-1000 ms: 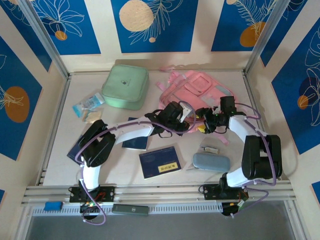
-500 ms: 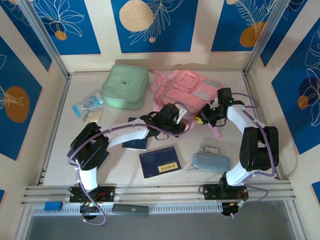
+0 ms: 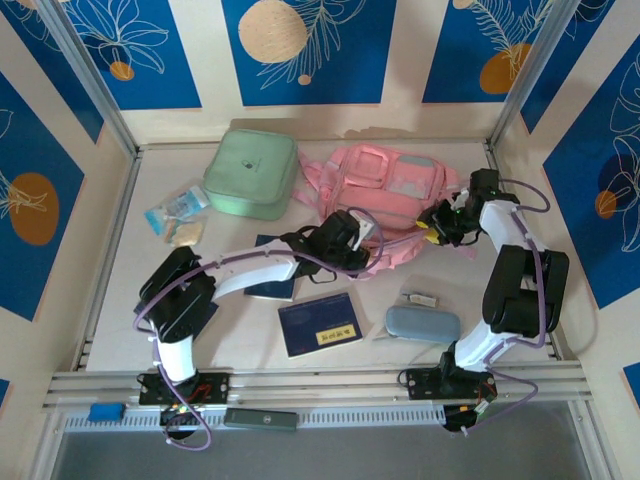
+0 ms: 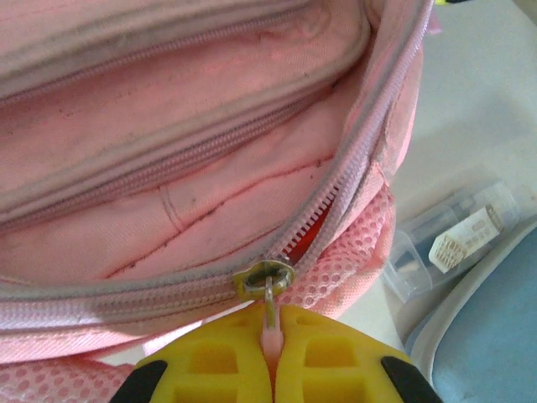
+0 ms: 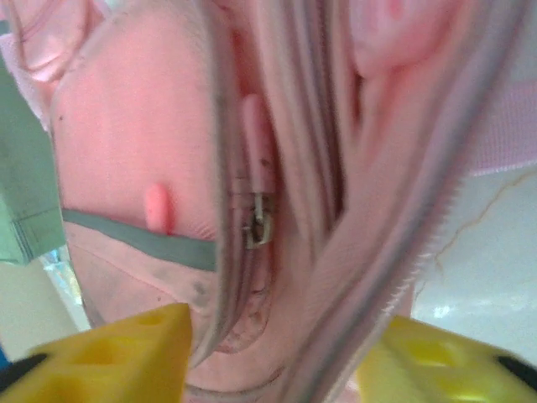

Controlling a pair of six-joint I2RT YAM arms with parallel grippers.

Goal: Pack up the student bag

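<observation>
Left wrist camera: my left fingers (image 4: pixel 270 351) pinched shut on student bag (image 4: pixel 168 151) zipper pull (image 4: pixel 268 312). Overhead: left arm (image 3: pixel 250 268) stretched low across counter (image 3: pixel 120 275), right arm (image 3: pixel 512 275) folded; right fingers (image 5: pixel 273 363) spread around bag fabric.

Swings the right gripper (image 3: pixel 437 222) away from the middle and out to the right end of the student bag (image 3: pixel 385 180), with the forearm now close to the right wall. Turns and shifts the bag slightly, still spread flat, front pockets up. Shifts the left gripper (image 3: pixel 362 240) slightly leftward, seemingly, judging from above. Pulls the left elbow a touch leftward.
</observation>
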